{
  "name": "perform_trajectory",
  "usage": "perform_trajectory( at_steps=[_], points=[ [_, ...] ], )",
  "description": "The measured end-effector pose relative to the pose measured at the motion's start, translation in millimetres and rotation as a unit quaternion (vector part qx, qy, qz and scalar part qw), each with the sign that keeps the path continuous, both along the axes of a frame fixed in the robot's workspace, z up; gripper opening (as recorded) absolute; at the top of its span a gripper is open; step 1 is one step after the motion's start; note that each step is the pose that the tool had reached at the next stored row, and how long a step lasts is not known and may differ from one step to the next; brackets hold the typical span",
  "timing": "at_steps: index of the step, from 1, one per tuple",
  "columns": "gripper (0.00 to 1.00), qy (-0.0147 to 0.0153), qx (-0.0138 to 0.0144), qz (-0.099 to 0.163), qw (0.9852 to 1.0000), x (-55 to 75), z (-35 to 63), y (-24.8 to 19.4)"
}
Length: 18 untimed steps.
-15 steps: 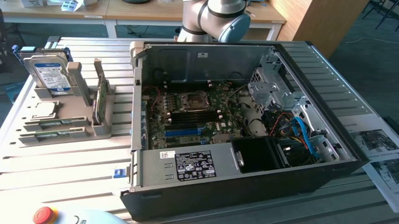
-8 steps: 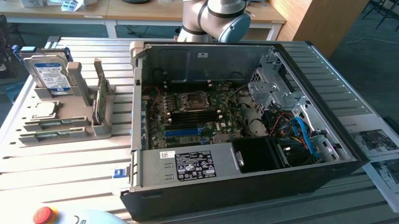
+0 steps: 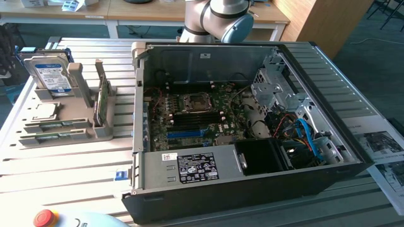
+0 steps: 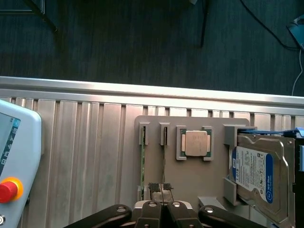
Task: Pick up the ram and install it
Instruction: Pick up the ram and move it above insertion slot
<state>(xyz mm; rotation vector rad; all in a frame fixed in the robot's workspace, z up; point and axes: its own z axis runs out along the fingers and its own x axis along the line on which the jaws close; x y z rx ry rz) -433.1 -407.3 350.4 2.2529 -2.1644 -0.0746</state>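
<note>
Two ram sticks lie in slots of the grey holder (image 3: 94,132) at the exterior view's left, one (image 3: 56,125) just behind the other (image 3: 54,137). From the wrist camera they appear edge-on: one ram stick (image 4: 142,164) as a thin green line, the second (image 4: 164,159) as a darker line. My gripper (image 4: 160,186) hovers above the holder (image 4: 190,175), its fingertips (image 4: 154,186) pressed together over the end of the second stick. It is shut with nothing in it. The open computer case (image 3: 252,198) shows its motherboard (image 3: 196,118).
On the holder also sit a blue-labelled hard drive (image 3: 52,75) (image 4: 256,175), a square processor (image 3: 43,111) (image 4: 195,143) and a larger green card on edge (image 3: 101,101). A pendant with a red stop button (image 4: 7,190) (image 3: 45,217) lies on the slatted table (image 3: 69,165). The arm's elbow (image 3: 221,19) rises behind the case.
</note>
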Motion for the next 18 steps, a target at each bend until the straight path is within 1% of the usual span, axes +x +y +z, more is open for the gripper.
perform_trajectory(
  at_steps=[18],
  points=[
    [0.10, 0.0000, 0.0000, 0.000, 1.0000, 0.0, -31.9, 0.0]
  ],
)
